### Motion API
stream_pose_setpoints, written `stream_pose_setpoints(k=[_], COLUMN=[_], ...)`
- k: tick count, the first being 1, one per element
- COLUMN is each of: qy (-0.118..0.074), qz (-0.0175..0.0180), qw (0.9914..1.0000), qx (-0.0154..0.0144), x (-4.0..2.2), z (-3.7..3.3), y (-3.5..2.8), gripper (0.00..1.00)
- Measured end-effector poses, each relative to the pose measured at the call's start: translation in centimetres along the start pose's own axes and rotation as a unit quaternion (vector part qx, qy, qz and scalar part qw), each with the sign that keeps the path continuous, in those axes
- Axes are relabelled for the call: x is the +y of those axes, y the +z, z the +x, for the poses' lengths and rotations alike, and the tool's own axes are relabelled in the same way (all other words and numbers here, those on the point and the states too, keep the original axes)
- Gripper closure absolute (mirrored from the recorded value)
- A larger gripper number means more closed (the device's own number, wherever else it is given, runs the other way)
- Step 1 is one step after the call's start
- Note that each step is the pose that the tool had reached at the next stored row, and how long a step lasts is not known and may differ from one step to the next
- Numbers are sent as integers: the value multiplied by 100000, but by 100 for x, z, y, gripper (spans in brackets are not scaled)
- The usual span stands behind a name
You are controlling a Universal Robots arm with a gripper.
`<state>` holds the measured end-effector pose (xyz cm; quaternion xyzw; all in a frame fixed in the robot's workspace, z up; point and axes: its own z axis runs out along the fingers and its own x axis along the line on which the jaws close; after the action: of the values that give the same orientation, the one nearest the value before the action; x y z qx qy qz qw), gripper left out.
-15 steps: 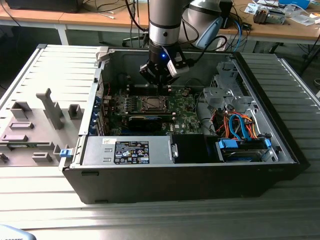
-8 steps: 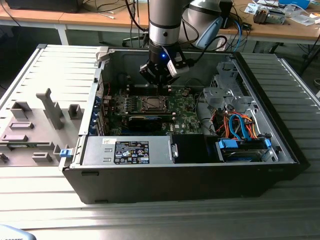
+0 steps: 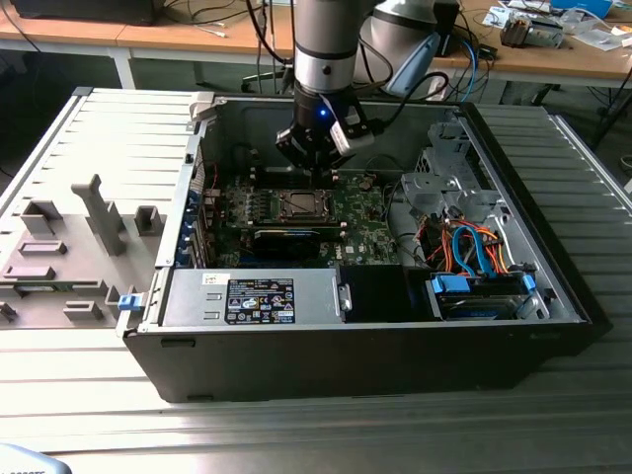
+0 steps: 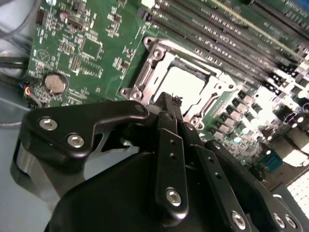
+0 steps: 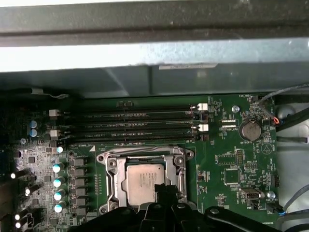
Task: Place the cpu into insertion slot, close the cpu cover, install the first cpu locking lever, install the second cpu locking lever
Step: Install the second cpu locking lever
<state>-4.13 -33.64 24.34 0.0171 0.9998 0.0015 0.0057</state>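
Observation:
The cpu [image 5: 140, 180] lies flat in the insertion slot [image 3: 299, 204] on the green board, its grey-beige face showing [image 4: 182, 86]. The silvery cpu cover [image 5: 112, 169] lies down around it as a frame, and its corner bolts [image 4: 155, 54] are visible. My gripper [image 4: 170, 99] hangs just over one edge of the socket with its black fingers pressed together and nothing visible between them. In the first wrist view my gripper [image 5: 164, 189] overlaps the chip's edge. In the exterior view my gripper [image 3: 321, 176] sits directly behind the socket inside the open case.
Long black memory slots [image 5: 135, 123] run beside the socket, and a coin battery [image 5: 251, 129] sits on the board. A power supply [image 3: 252, 296] and a drive bay with blue and orange cables [image 3: 474, 259] line the case front. A grey fixture [image 3: 99, 212] stands left of the case.

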Motion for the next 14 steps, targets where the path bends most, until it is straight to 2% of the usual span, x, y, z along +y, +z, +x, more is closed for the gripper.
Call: stream_pose_setpoints(k=[1,3,4,5,6,9,10,12,13,14], qy=[-3,1,12,15,22,53,52,53,53,58], qz=[-48,-514,-1097,-1543,-2165,-4477,-4780,-4972,-5098,-5203], qw=[100000,99999,99994,99988,99977,99900,99886,99876,99870,99864], qx=[0,15,38,50,65,151,164,164,174,172], x=[-20,-75,-130,-157,-180,-268,-302,-395,-475,-521], z=[-1,-3,-4,-5,-6,-9,-10,-11,-10,-6], y=[0,1,0,0,1,0,0,3,8,17], gripper=[89,89,89,89,89,89,89,89,89,89])
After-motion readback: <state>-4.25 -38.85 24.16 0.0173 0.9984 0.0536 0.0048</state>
